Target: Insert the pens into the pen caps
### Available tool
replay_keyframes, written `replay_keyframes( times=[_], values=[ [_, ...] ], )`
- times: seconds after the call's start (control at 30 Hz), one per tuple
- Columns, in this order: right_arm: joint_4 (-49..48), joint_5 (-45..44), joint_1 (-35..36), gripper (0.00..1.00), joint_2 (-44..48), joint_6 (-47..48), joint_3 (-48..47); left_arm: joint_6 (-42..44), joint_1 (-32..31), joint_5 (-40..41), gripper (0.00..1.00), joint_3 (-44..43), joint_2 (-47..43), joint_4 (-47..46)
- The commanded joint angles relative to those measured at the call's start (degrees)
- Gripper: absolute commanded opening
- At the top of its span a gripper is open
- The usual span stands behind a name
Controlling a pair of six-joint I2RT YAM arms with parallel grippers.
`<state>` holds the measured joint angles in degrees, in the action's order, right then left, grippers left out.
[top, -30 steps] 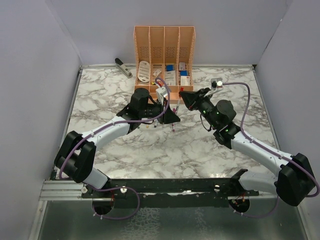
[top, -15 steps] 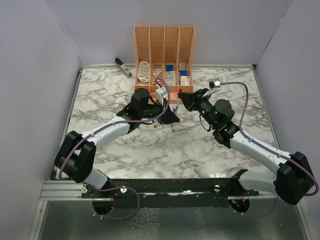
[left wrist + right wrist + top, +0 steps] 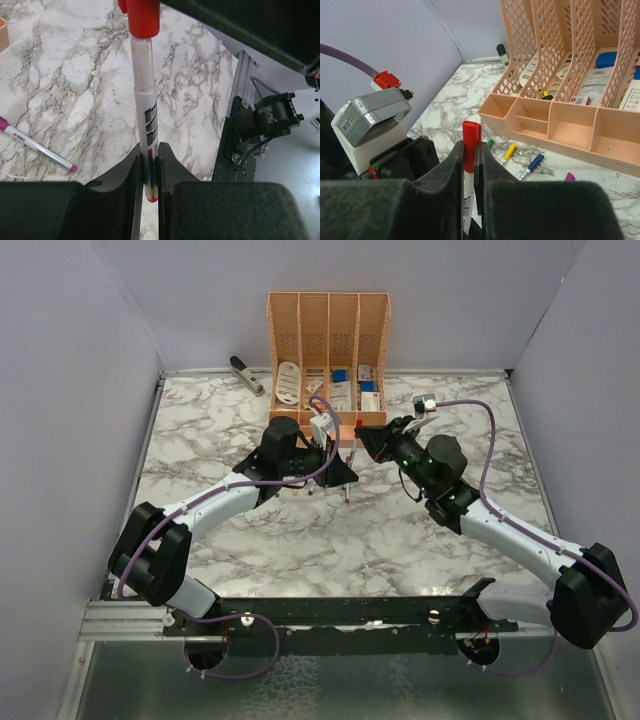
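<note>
Near the centre of the overhead view the two arms meet over a glossy white table (image 3: 200,440) veined in grey like marble. The left claw (image 3: 346,478), made of matte black wedge-shaped fingers, is clamped on the lower end of a thin, round white pen (image 3: 145,115) printed with dark blocks and a coloured stripe. The pen stands roughly upright above the table. In the left wrist view a smooth, glossy red cap (image 3: 142,17) sits on the pen's top end at the upper edge of the frame. The right claw (image 3: 469,147) is pinched tight on that same red cap, whose cylinder shows between its dark fingers at the centre of the right wrist view. A second pen (image 3: 37,146) with a purple tip lies flat at the left of the left wrist view. Loose on the marble in front of a peach plastic organiser (image 3: 570,125) with lattice dividers lie pens with green, yellow, blue and purple caps (image 3: 569,176). A grey tool (image 3: 246,374) lies at the upper left of the table. Against a second ago, the right wrist has turned slightly and its cable end sits a little higher and further left, while the left arm has stayed put.
</note>
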<state>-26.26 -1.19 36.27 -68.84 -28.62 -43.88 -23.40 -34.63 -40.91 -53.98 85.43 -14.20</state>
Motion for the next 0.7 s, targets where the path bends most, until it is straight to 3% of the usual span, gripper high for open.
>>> replay_keyframes(
  times=[0.0, 0.27, 0.67],
  values=[
    [1.82, 1.51, 0.03, 0.01, 0.59, 1.02, -1.38, 1.05, -0.26, 1.72, 0.0, -1.39, -2.26, -0.07],
    [2.57, 2.42, 0.02, 0.01, -0.27, -0.67, -1.0, 1.19, -0.26, 2.51, 0.0, -1.22, -2.88, -0.64],
    [4.33, 11.44, -0.02, 0.01, -4.13, -3.7, -0.68, 0.95, -0.26, 6.3, 0.0, -2.14, -3.87, -2.77]
  ],
)
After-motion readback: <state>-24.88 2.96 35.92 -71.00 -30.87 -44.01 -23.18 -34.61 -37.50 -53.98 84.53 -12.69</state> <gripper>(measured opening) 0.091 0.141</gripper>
